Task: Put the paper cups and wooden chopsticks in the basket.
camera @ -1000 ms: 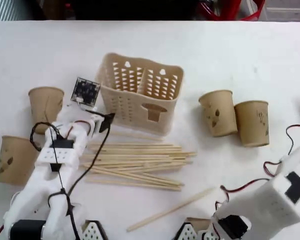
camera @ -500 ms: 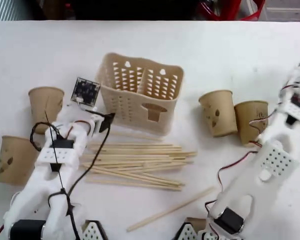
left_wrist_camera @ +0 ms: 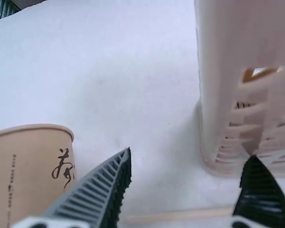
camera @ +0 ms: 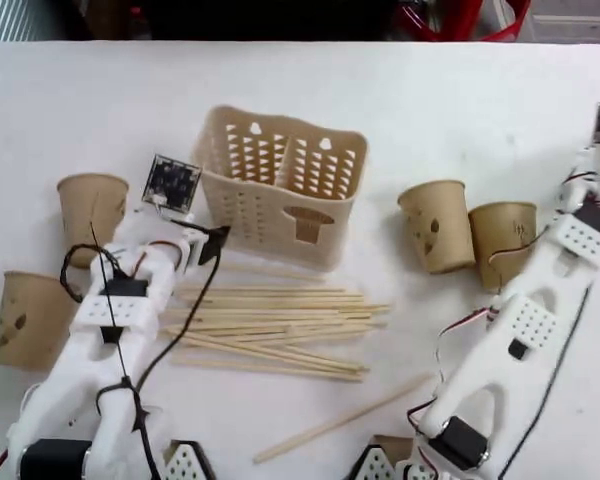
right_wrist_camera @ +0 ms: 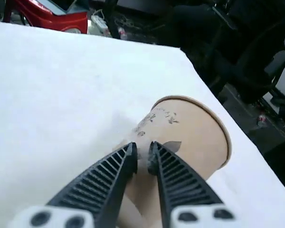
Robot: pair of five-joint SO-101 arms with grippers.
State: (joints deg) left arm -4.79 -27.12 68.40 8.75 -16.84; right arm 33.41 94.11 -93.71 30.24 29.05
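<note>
Tan paper cups (camera: pixel 435 228) with dark leaf and script prints. Cream basket (camera: pixel 270 215), cut-out slot pattern. Pale wooden chopsticks (camera: pixel 280 320). White table (camera: pixel 460 110), white arms (camera: pixel 110 310).

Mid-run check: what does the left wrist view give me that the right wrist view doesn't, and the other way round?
Left wrist view: the basket and its slotted wall, a cup on its side beside the left gripper, whose jaws are wide apart, and one chopstick lying on the table between them. Right wrist view: an edge cup near the table's far edge, straight ahead of the right gripper, whose jaws are close together, with a dark room beyond. Shared: the white table, and a brown paper cup in each, though not the same one.
</note>
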